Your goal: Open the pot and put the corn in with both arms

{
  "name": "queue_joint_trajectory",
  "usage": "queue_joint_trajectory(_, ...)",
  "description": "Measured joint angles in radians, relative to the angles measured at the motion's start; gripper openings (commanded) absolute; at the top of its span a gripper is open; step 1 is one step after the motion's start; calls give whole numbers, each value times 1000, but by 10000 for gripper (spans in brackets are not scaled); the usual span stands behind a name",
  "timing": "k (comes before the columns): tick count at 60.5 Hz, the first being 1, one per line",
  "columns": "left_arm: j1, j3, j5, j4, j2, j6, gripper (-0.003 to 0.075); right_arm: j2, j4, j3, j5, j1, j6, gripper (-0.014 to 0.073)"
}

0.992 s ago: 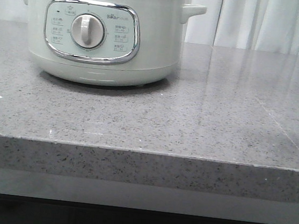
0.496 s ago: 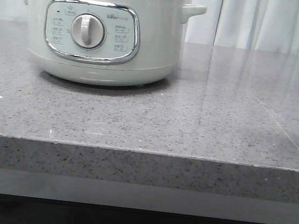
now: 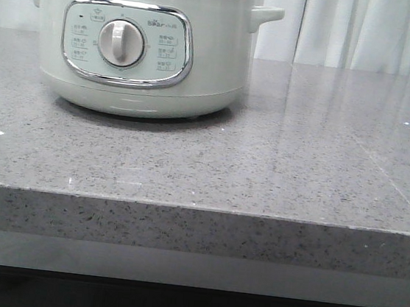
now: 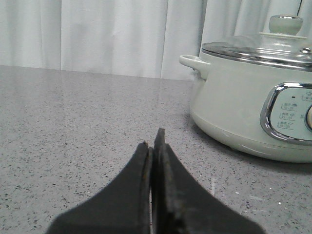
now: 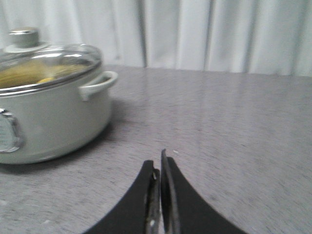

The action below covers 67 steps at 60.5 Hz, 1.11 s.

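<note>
Pot: a large round pale mint-green electric cooker (image 3: 139, 50) stands upright at the far left of a speckled grey stone countertop (image 3: 262, 175), in front of white curtains (image 3: 367, 31).
Facing: its chrome-framed control panel (image 3: 126, 43) with a white dial (image 3: 121, 43) faces the front camera; its two side handles stick out to left and right.
Lid: a domed glass lid with a metal rim (image 4: 258, 48) and a pale round knob (image 4: 285, 24) sits on the pot. The front view cuts off everything above the rim, so the lid's dome and knob show only in the wrist views.
Corn: something yellow (image 5: 34, 73) shows through the glass in the right wrist view, lying inside the pot. It is blurred; kernels, ends and long axis cannot be made out. The left wrist view shows no yellow through the lid.
Left gripper (image 4: 153, 141): its two black fingers are pressed together with nothing between them, low over the countertop, well apart from the pot.
Right gripper (image 5: 158, 163): its black fingers are also pressed together and empty, on the pot's other side and apart from it.
Out of sight: neither arm appears in the front view.
Sharpness: the right wrist view is soft throughout.
</note>
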Motion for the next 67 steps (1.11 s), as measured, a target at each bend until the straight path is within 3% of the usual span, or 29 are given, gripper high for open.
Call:
queue_joint_trajectory(8, 0, 0, 0, 0, 0, 0, -20, -169, 0, 158, -33, -60, 0, -71)
queue_joint_trajectory(23, 0, 0, 0, 0, 0, 0, -20, -329, 0, 343, -33, -96, 0, -64)
queue_joint_trajectory(57, 0, 0, -1, 0, 0, 0, -20, -334, -2, 349, -15, -82, -1, -64)
queue_joint_trajectory(67, 0, 0, -1, 0, 0, 0, -20, -334, -168, 349, -66, -78, 139, -64)
